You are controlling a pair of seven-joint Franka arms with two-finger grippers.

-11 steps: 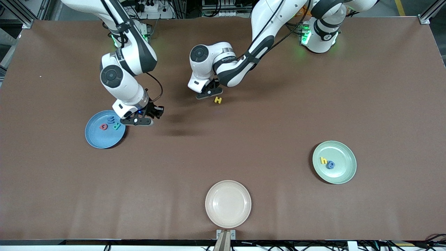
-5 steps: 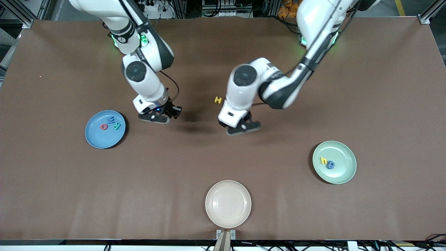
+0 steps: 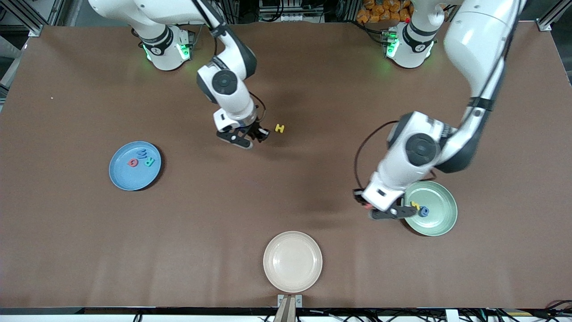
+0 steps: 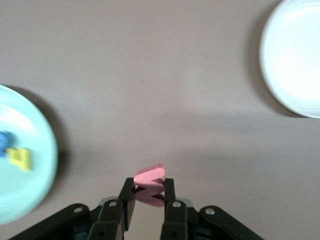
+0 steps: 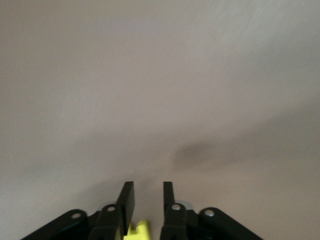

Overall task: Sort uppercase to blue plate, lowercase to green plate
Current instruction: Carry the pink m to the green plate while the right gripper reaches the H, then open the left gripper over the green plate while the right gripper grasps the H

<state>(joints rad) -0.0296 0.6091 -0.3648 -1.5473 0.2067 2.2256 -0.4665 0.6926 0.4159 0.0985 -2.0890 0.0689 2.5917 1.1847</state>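
Left claw (image 4: pixel 148 200): pinched a pink foam letter (image 4: pixel 149 175), apparently the lowercase w, over the bare desk (image 3: pixel 491 134) just beside the green plate (image 3: pixel 440 219).
Right claw (image 3: pixel 250 136): over the desk just beside the yellow capital H (image 3: pixel 279 129); fingers a little apart and holding nothing, with the H's edge showing by one finger in the right wrist view.
Green plate contents: yellow h (image 3: pixel 415 205) and a blue round lowercase letter (image 3: pixel 424 211).
Blue plate (image 3: pixel 127 179) contents: red G-like letter (image 3: pixel 133 163), blue M (image 3: pixel 142 154), teal R (image 3: pixel 149 162).
Cream plate (image 3: pixel 292 261): empty, nearest the front camera.
Left-arm risk: released here, the pink letter would likely land on the desk short of the rim, or hit the rim and bounce off.
Right-arm risk: descending off-centre could nudge the light H aside rather than straddle it.
Sorting risk: a slipping pink letter could drop early.
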